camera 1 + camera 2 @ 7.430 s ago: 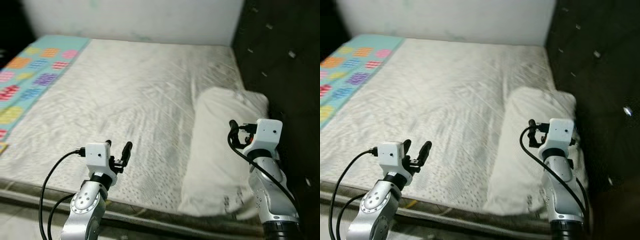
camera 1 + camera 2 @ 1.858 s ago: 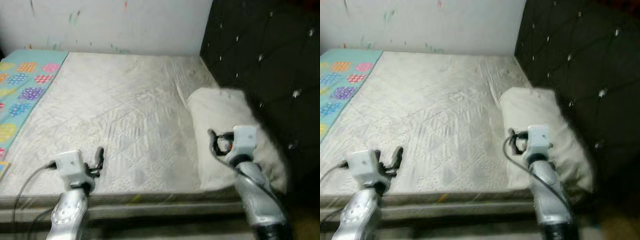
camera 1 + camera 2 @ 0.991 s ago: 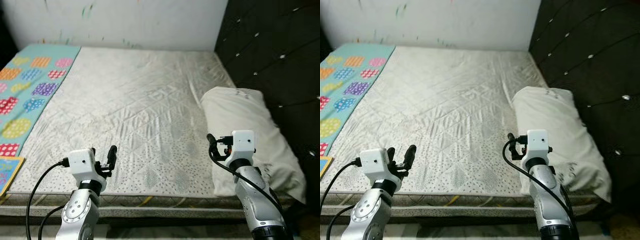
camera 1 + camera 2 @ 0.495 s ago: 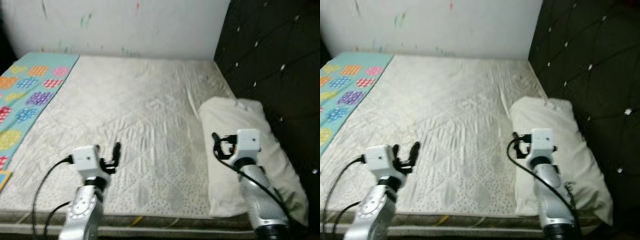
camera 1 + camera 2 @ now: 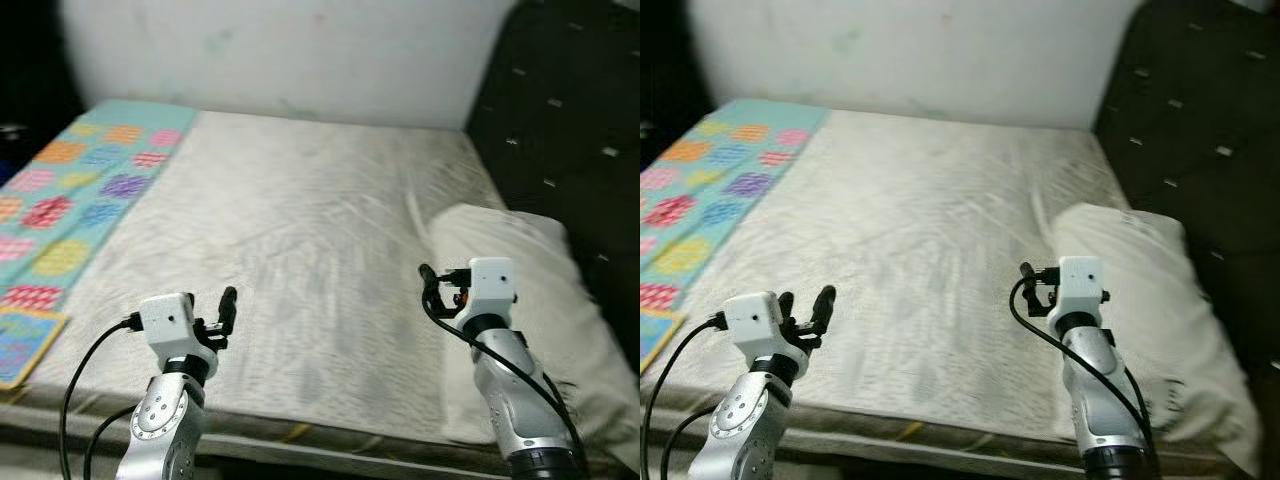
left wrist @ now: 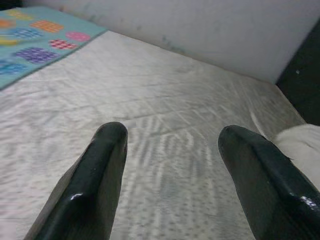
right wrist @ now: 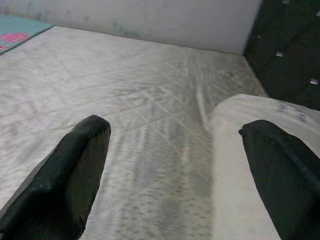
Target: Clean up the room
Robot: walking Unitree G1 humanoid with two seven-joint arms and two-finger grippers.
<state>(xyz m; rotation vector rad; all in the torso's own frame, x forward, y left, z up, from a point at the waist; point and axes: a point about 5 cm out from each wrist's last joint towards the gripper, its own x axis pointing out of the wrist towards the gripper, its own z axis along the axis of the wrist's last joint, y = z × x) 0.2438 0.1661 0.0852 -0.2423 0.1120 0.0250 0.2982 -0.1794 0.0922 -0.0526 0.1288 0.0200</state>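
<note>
Both grippers, left [image 5: 226, 305] and right [image 5: 1032, 278], hover spread and empty; white rumpled pillow [image 5: 520, 290] at right looks unplaced, tidying apparently barely begun.

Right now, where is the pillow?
In the head views the white pillow lies on the right side of the mattress, against the dark padded headboard, just beyond the right tool.

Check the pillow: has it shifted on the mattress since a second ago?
No. The pillow lies along the mattress's right side against the dark headboard as before; the whole view has shifted, so the camera moved, not the pillow.
</note>
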